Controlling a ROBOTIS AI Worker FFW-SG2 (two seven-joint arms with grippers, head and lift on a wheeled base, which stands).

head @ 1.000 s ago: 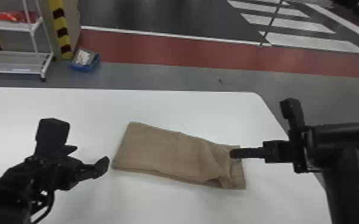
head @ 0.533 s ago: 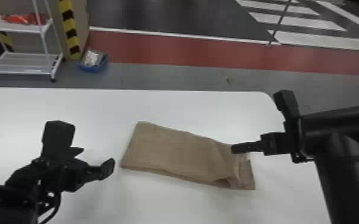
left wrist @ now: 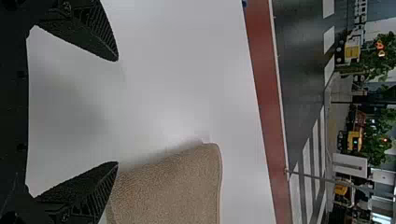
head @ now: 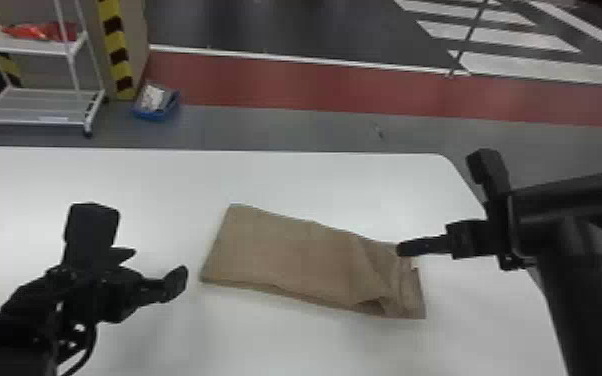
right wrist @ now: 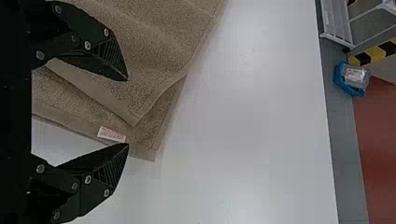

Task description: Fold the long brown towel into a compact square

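Right gripper (right wrist: pixel 128 112) is partly open, nearest the rumpled end of the brown towel (head: pixel 290 255), whose length runs off leftward from it.

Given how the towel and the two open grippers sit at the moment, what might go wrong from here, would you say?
The towel's layers lie askew at its right end, so the next fold may come out uneven. The right gripper stands open there and might pinch just one layer. The small label sticking out could end up outside the square.
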